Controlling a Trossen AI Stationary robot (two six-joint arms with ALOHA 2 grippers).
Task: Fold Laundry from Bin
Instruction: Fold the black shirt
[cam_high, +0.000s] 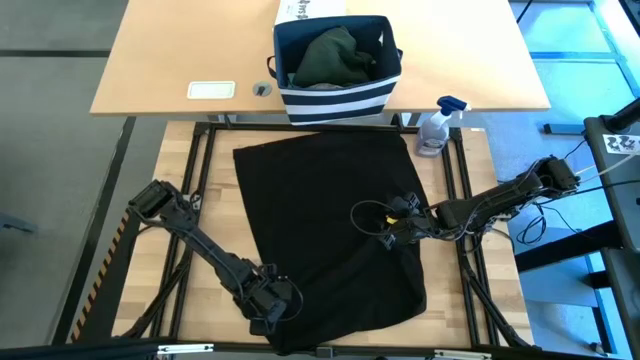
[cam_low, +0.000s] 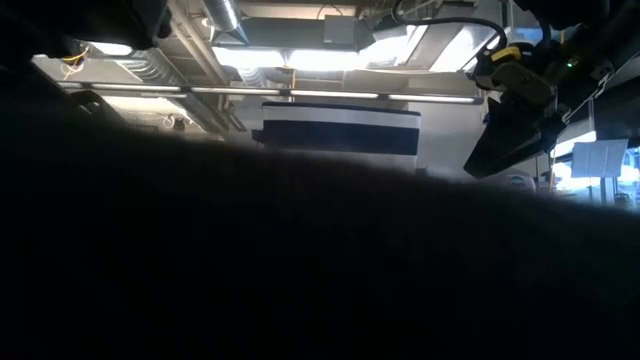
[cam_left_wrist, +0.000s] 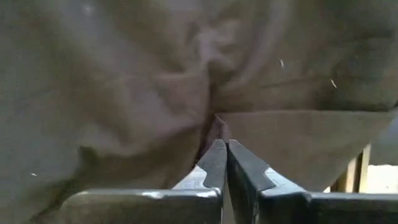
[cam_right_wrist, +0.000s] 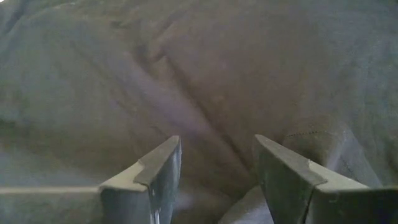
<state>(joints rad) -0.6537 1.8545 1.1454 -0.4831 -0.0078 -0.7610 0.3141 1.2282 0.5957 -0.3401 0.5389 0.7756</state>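
Note:
A black garment (cam_high: 320, 220) lies spread flat on the wooden table. My left gripper (cam_high: 272, 305) is at the garment's near left corner, shut on the cloth (cam_left_wrist: 124, 93). My right gripper (cam_high: 388, 235) stands open over the garment's right half, its fingers (cam_right_wrist: 158, 168) apart above the wrinkled cloth (cam_right_wrist: 205, 74) with nothing between them. The striped navy bin (cam_high: 335, 100) stands beyond the table's far edge, with a dark green garment (cam_high: 335, 55) bunched inside it. My left gripper pinches a small puckered fold of the black garment (cam_left_wrist: 214, 121) between its two fingertips, close to the garment's near left corner. The fingers come from above, slanting down. The rest of the garment lies flat on the table.
A spray bottle (cam_high: 437, 125) stands at the table's far right corner beside the garment. A white printed box (cam_high: 310, 10) sits behind the bin on the lighter far table (cam_high: 170, 50), which also bears a small white tray (cam_high: 211, 90). Dark cloth fills most of the low view.

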